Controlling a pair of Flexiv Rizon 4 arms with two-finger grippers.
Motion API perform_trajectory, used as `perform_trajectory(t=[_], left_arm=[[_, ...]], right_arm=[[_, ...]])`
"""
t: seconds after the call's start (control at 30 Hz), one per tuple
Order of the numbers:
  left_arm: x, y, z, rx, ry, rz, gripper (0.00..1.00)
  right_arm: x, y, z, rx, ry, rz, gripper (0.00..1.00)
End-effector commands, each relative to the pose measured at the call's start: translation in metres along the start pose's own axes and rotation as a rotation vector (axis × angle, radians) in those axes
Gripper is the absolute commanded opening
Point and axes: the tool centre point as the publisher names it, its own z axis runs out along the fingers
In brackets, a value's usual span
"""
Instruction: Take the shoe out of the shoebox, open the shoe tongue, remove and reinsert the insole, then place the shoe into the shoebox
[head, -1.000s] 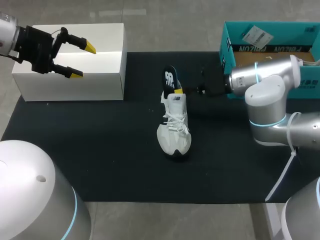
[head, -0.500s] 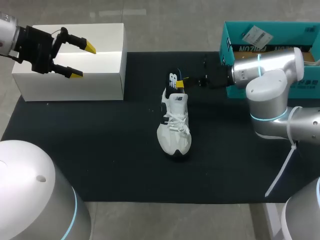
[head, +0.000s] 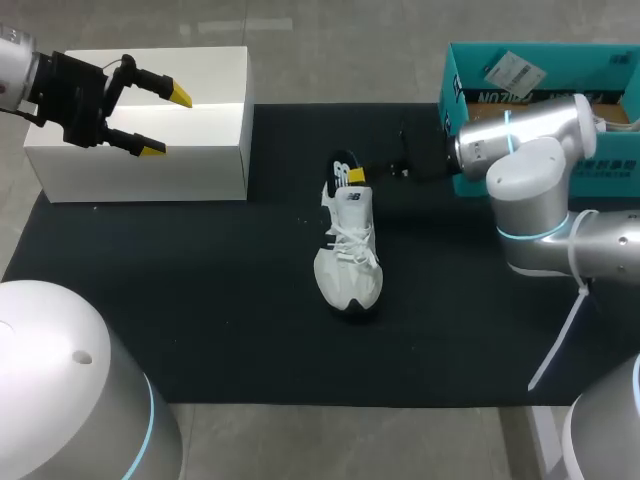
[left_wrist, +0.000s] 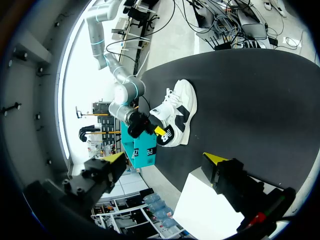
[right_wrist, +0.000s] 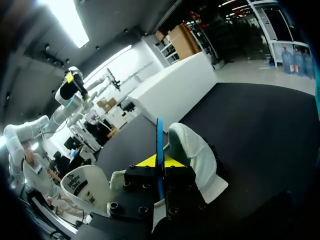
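White shoe (head: 348, 255) lies mid-mat, long axis near to far, heel far. Your right gripper (head: 358, 177), the closer one, is clamped on the dark insole (head: 343, 167), whose lower end sits at the heel opening. The shoe lies just nearside of it. Your left gripper (head: 165, 121) hangs open, far left.

A white letter logo stands on the dark insole (head: 343, 168), plain to see from the head view. A row of dark capitals runs upside down along the inner wall of the teal shoebox (head: 452, 95). A white tag (head: 512, 70) inside it carries fine print, too small to read. The shoe tongue (right_wrist: 82, 186) bears a dark printed label, seen in the right wrist view.
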Motion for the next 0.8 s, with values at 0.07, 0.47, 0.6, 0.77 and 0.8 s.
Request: perform_trajectory(t=[0.07,0.47,0.6,0.77,0.8], left_arm=[[0.0,0.0,0.0,0.001,0.004,0.0,1.0],[0.0,0.0,0.0,0.001,0.004,0.0,1.0],[0.0,0.0,0.0,0.001,0.004,0.0,1.0],[0.0,0.0,0.0,0.001,0.004,0.0,1.0],[0.0,0.0,0.0,0.001,0.004,0.0,1.0]], right_arm=[[0.018,-0.019,0.0,-0.019,-0.006,0.03,0.0],[0.016,-0.008,-0.002,-0.035,-0.022,0.001,0.78],[0.007,0.009,-0.002,-0.03,-0.024,-0.042,0.61],[-0.001,0.019,0.0,-0.026,-0.019,-0.066,0.29],[-0.002,0.02,0.001,-0.026,-0.018,-0.067,0.21]])
